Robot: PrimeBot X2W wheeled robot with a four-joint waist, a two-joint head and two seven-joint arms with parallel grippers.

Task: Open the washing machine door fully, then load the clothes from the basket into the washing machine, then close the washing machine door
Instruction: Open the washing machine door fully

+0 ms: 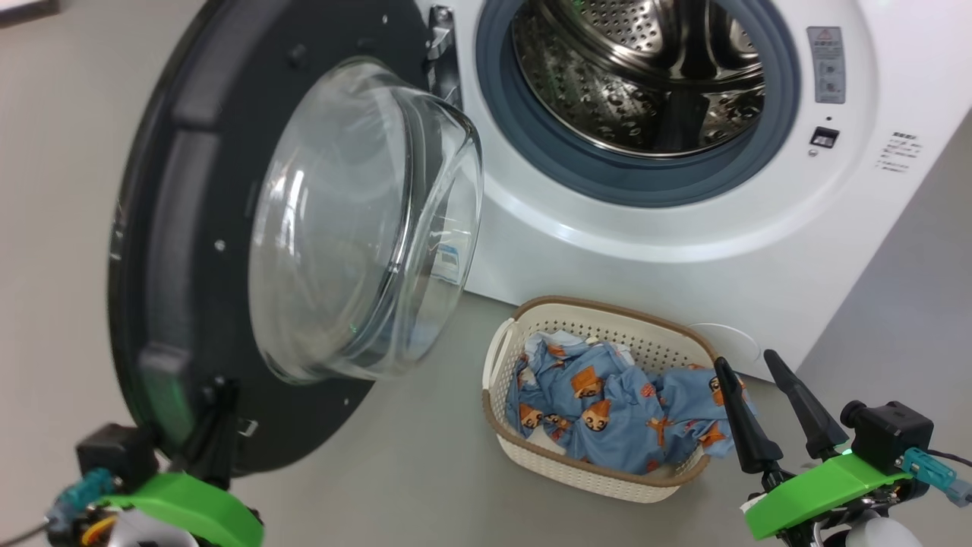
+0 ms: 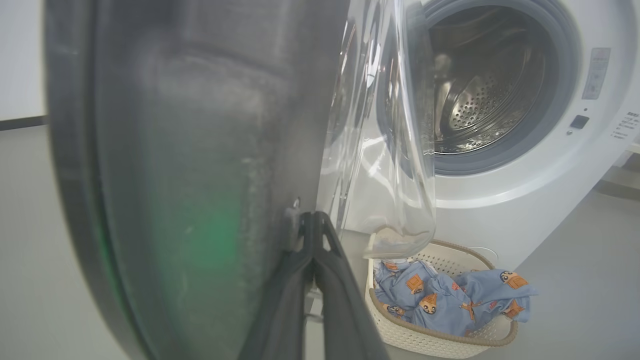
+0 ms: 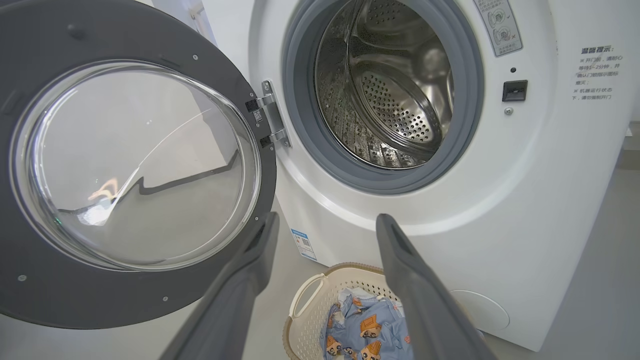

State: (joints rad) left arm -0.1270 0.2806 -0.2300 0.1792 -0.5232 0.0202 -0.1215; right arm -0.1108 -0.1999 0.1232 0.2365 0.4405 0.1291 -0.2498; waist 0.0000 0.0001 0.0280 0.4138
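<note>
Currently one door stands swung open, its black rim touched by the two clenched left fingers. One basket of crumpled clothes is seen just beside the two spread, empty right fingers, before one washing machine.

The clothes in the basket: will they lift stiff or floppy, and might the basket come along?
Probably floppy: the clothes lie crumpled in soft folds, so they should drape and trail. One fold hangs over the basket rim, so it may snag and drag the light-looking basket.
</note>
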